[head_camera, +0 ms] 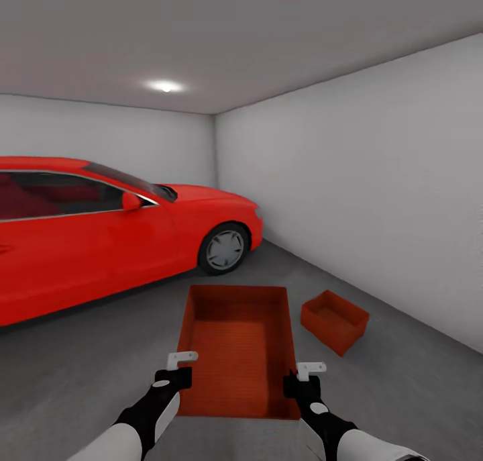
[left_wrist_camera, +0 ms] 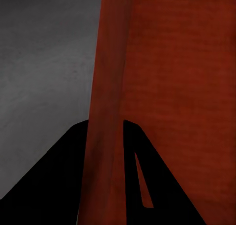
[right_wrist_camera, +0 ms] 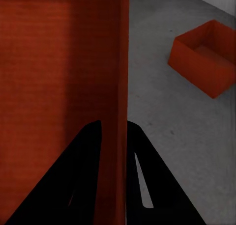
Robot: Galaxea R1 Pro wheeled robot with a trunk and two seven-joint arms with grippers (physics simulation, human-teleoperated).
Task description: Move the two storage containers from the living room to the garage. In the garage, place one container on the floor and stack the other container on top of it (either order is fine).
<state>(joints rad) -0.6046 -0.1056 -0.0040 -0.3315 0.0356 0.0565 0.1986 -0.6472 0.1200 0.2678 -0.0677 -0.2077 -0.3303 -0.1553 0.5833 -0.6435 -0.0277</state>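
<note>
Left claw and right claw each clamp a side wall of the held box; second box sits on the floor beyond the right claw.

A glossy red car parked beside white walls

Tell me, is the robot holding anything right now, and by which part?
Yes: one red-orange storage container, held between both arms. The left pincer clamps its left side wall, the right pincer its right side wall. The other container sits on the floor.
</note>
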